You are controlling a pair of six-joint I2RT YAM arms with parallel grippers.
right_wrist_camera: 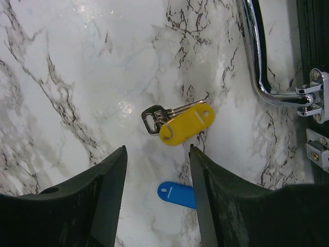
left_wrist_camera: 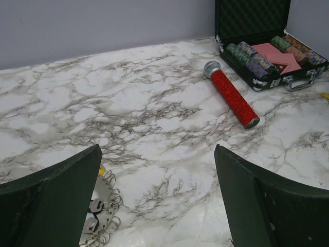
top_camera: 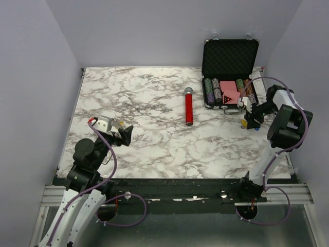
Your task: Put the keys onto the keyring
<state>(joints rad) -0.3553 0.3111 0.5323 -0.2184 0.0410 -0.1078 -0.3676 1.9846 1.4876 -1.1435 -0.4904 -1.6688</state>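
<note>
Marble-look table (top_camera: 154, 149), pale grey walls (top_camera: 154, 31); keys (right_wrist_camera: 185, 123) near open chip case (top_camera: 230, 56).

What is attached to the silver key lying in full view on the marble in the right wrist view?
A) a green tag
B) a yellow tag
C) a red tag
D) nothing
B: a small ring joins the silver key to a yellow tag on the marble table.
</note>
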